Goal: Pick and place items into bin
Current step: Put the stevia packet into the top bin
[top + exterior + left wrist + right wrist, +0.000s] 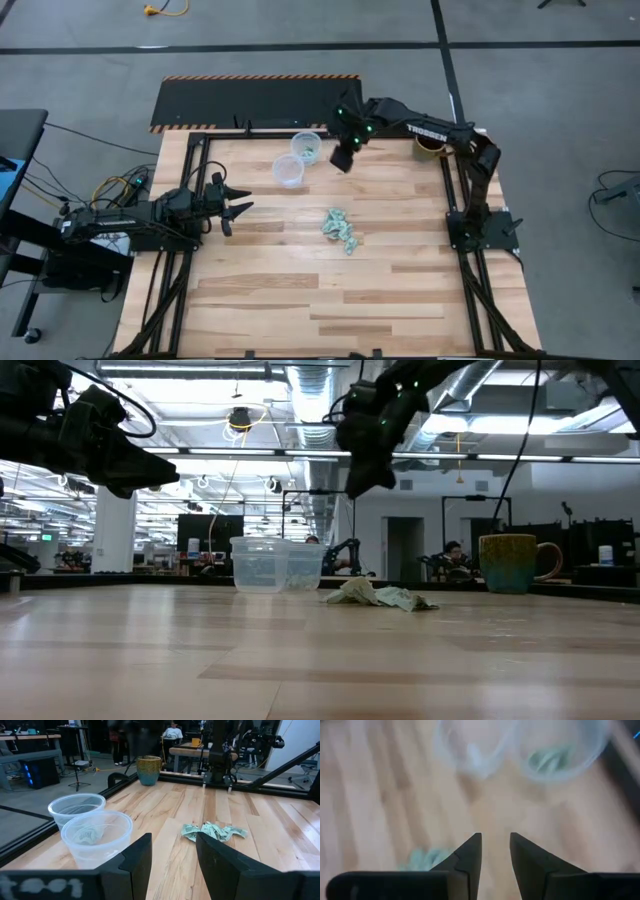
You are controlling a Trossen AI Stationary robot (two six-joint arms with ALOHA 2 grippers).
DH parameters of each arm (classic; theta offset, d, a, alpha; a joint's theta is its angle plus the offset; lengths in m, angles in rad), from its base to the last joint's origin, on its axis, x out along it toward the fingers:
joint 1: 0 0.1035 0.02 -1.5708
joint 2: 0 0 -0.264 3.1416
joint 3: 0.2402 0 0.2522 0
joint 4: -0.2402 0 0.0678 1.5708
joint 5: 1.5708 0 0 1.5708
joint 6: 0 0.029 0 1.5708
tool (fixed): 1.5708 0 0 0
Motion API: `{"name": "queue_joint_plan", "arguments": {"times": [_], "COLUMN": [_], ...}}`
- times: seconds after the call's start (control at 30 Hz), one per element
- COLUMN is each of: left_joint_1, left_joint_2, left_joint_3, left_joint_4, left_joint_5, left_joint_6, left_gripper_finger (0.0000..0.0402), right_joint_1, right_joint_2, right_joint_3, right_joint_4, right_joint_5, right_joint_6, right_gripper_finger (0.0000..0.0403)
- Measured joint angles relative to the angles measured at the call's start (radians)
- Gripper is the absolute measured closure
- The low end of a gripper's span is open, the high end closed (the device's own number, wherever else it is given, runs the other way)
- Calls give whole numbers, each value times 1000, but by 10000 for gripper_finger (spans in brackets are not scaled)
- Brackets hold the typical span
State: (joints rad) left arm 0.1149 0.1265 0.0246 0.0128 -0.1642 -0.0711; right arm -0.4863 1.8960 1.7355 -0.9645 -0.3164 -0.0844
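The items [340, 228] are small pale green-and-white wrapped pieces, heaped on the table's middle; the heap also shows in the low view [380, 596] and the left wrist view [215, 831]. Two clear plastic cups [306, 146] [288, 170] stand upright toward the far edge. The farther cup has green pieces inside [551, 759]. A pale piece shows through the nearer cup's wall [87, 836]. My right gripper [343, 158] hangs open and empty in the air [365, 482] beside the cups. My left gripper [238, 206] is open and empty near the table's left edge, pointing at the heap [172, 854].
A blue-green and brown mug [430, 145] stands by the far right corner, also seen in the low view [510, 563]. The right arm's base [480, 225] sits at the right edge. Bare wood lies between the heap and the near edge.
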Motion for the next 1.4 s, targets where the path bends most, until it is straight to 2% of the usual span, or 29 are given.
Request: {"name": "queue_joint_plan", "arguments": {"times": [0.17,0.33,0.5,0.77,1.17,1.4], "left_joint_1": [0,0,0,0,0,0], "left_joint_2": [0,0,0,0,0,0], "left_joint_3": [0,0,0,0,0,0], "left_joint_4": [0,0,0,0,0,0], "left_joint_5": [0,0,0,0,0,0], "left_joint_6": [0,0,0,0,0,0], "left_gripper_finger": [258,258,258,258,258,258], "right_joint_1": [87,191,295,423,513,548], "right_joint_2": [-9,-9,-9,-8,-8,-8], "right_joint_3": [0,-15,-76,-233,-358,-393], "right_joint_4": [-166,-228,-174,-23,42,100], "right_joint_5": [0,2,13,114,214,211], "right_joint_6": [-21,-29,26,212,426,482], "right_gripper_finger": [308,308,308,308,308,300]}}
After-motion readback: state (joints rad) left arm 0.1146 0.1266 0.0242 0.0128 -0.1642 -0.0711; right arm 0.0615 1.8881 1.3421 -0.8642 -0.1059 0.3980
